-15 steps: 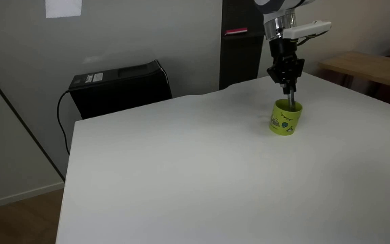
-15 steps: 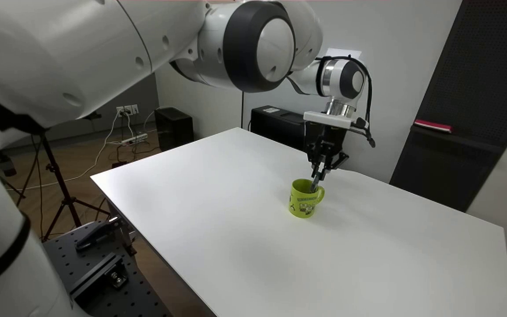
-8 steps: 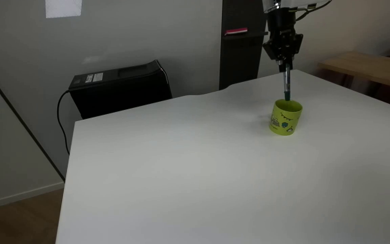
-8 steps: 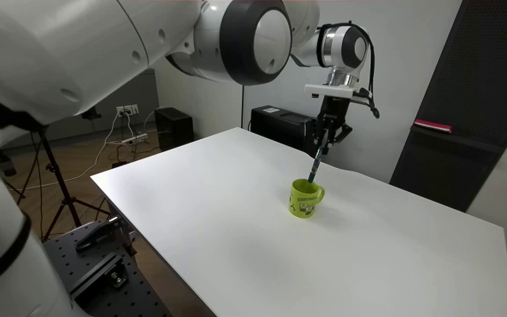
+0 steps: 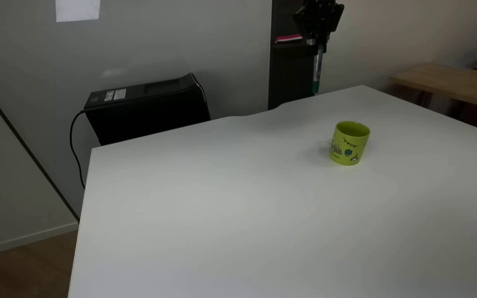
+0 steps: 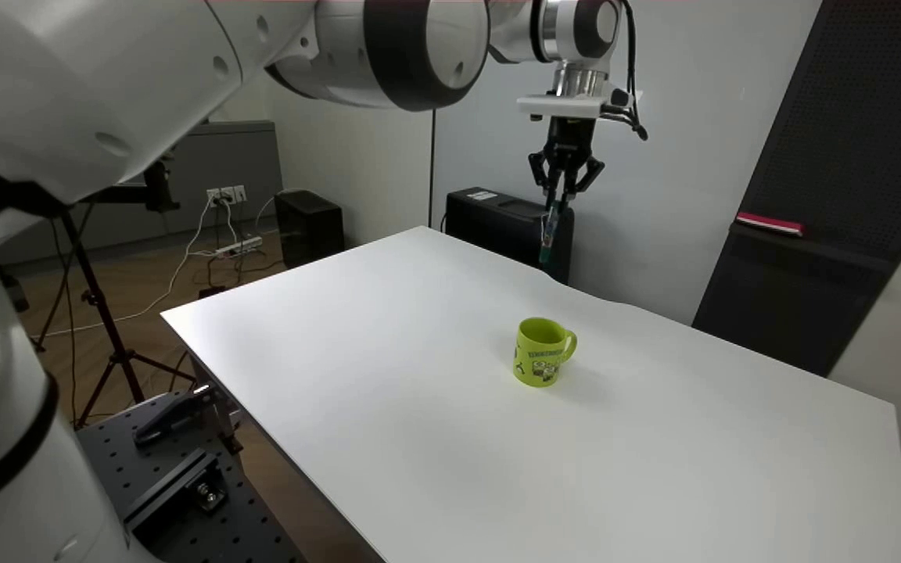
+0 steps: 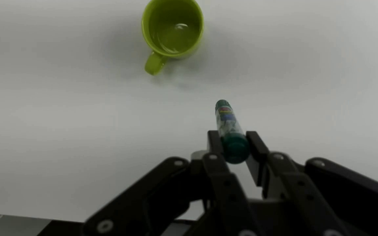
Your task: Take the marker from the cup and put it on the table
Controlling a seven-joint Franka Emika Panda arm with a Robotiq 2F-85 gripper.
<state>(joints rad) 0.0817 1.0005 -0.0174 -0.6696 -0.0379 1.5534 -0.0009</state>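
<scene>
Wrist view: the gripper [image 7: 235,141] is clamped on the marker [image 7: 227,123]; the cup [image 7: 176,36] stands apart from it on the table [image 7: 77,114]. In an exterior view, the marker points downward, raised above the table; a wooden table [image 5: 454,80] stands farther back. In an exterior view, the arm [image 6: 145,70] suspends the gripper; the cup stands upright.

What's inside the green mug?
The wrist view shows only wall and bottom inside the mug, rim partly cropped; in both exterior views the near wall covers that bottom.
</scene>
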